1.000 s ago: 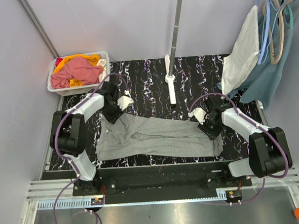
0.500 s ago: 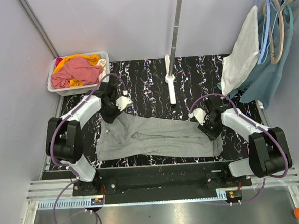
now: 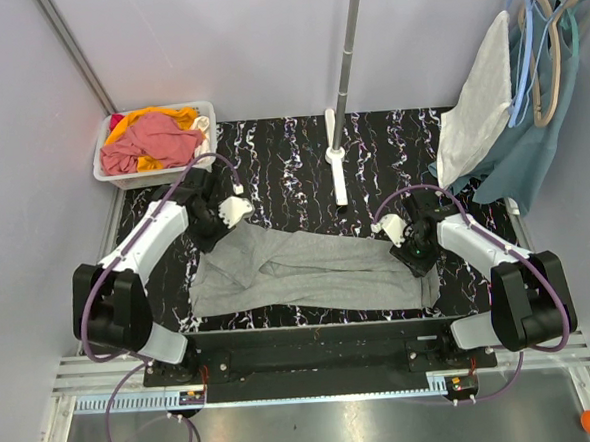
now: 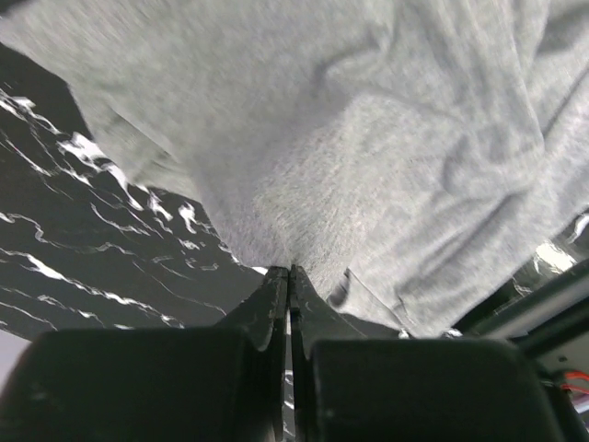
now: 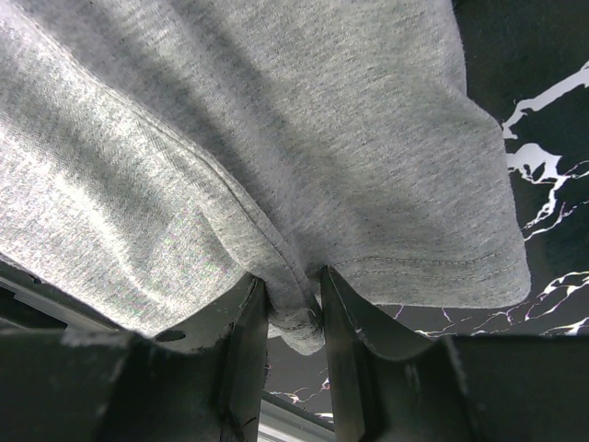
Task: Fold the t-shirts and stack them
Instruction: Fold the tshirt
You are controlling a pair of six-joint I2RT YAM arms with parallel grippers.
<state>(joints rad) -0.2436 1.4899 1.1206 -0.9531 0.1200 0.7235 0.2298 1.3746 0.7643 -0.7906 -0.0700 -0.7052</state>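
A heather grey t-shirt [image 3: 318, 270] lies bunched lengthwise across the front of the black marbled mat [image 3: 292, 166]. My left gripper [image 3: 213, 226] is at its back-left corner. In the left wrist view the gripper [image 4: 290, 269] is shut, and the grey cloth [image 4: 368, 138] narrows into its tips. My right gripper [image 3: 418, 259] is at the shirt's right end. The right wrist view shows that gripper [image 5: 294, 308] part open around a rolled fold of the hem [image 5: 299, 327]. Pink-red [image 3: 155, 139] and orange [image 3: 168, 117] t-shirts are heaped in a bin.
The white bin [image 3: 102, 173] stands at the back-left corner. A rack pole [image 3: 341, 78] rises from its base [image 3: 339, 178] at mid-back. An off-white cloth [image 3: 474, 110] and a teal garment [image 3: 532, 156] hang on hangers at the right.
My left gripper has shut on the shirt's back-left corner, and the left arm has swung out to the left. The right arm and its grip have stayed the same.
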